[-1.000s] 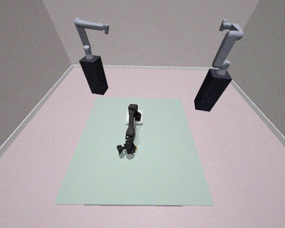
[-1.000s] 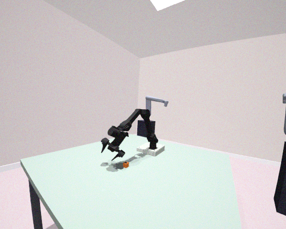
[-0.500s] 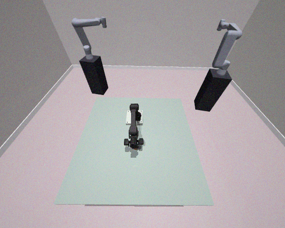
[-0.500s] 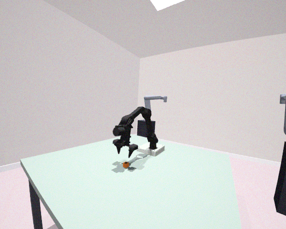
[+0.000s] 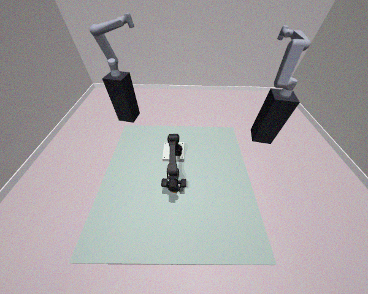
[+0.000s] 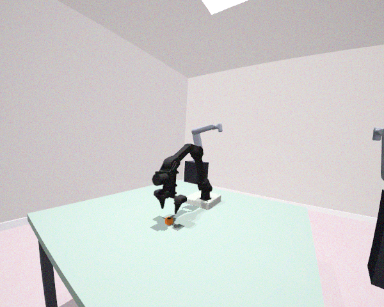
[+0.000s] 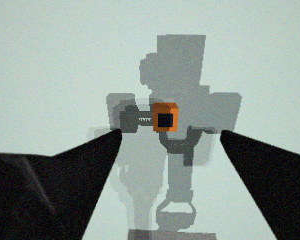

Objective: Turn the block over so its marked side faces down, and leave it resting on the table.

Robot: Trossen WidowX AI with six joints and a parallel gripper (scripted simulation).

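currently, the block (image 5: 174, 192) (image 6: 169, 220) (image 7: 173, 124) rests on the table (image 5: 178, 231) (image 6: 198, 258) (image 7: 50, 65), dark mark upward; the turn is not yet done. grasping, rotating and setting down remain. the gripper (image 5: 173, 183) (image 6: 168, 210) (image 7: 170, 134) hangs above it, fingers spread wide, holding nothing. the arm (image 5: 172, 155) (image 6: 180, 154) reaches toward six o'clock in the top view, its wrist bent downward. in the wrist view, the block lies near twelve o'clock from the gap between the fingertips.
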